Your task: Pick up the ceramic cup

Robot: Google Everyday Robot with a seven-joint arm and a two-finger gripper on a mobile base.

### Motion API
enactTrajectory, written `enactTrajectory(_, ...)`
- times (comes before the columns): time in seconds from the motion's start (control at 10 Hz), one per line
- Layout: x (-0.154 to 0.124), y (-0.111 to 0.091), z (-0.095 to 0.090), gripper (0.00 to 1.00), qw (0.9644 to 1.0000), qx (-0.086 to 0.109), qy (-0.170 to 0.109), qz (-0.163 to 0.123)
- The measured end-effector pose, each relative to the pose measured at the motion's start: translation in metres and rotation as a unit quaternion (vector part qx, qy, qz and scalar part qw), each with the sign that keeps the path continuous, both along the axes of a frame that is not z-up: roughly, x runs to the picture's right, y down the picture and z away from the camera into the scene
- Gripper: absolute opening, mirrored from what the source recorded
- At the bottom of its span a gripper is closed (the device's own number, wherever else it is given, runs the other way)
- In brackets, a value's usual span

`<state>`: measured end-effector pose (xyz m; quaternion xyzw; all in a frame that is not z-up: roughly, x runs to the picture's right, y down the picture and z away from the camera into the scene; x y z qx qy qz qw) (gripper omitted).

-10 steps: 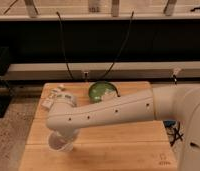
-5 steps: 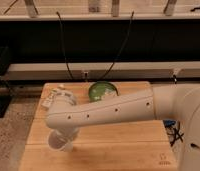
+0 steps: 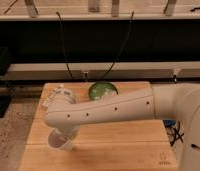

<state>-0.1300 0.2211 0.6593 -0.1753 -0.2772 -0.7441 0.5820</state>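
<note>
The ceramic cup (image 3: 57, 142) is a small white cup held in my gripper above the wooden table (image 3: 118, 145) near its front left. My white arm reaches in from the right, across the table. Its wrist bends down right over the cup. My gripper (image 3: 66, 133) hangs below the wrist at the cup's rim, mostly hidden by the arm.
A green bowl (image 3: 103, 91) sits at the back middle of the table, partly behind my arm. A white carton-like object (image 3: 57, 95) lies at the back left. Black cables hang down behind the table. The table's left edge is close to the cup.
</note>
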Motion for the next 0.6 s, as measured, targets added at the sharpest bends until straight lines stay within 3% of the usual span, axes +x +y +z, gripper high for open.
enactTrajectory(0.6,-0.0007,-0.0069,-0.0021,0.0,0.9999,0.001,-0.005,-0.013)
